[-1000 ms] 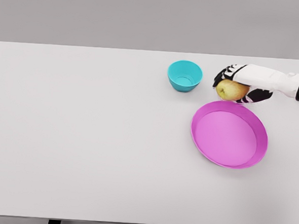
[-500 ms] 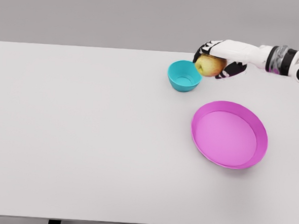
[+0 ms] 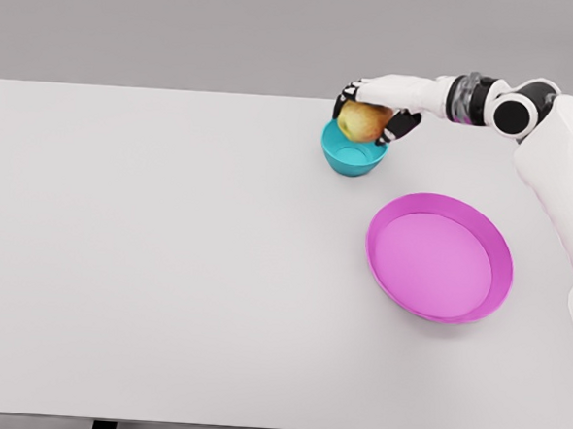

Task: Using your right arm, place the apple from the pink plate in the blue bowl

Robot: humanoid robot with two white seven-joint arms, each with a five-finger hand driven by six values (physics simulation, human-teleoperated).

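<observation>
Matt white smooth table top point(image 3: 167, 266). Round pink plastic-looking plate point(image 3: 498, 249) and small blue plastic-looking bowl point(image 3: 346, 160), both smooth, matt. Yellow-green apple point(image 3: 362, 121) slightly glossy; white arm shell point(image 3: 563, 154) smooth.

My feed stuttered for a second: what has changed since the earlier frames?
The right hand, gripping the apple throughout, carried it left from behind the pink plate to just above the blue bowl. Nothing was let go. Bowl and plate did not move; the plate stays empty.
</observation>
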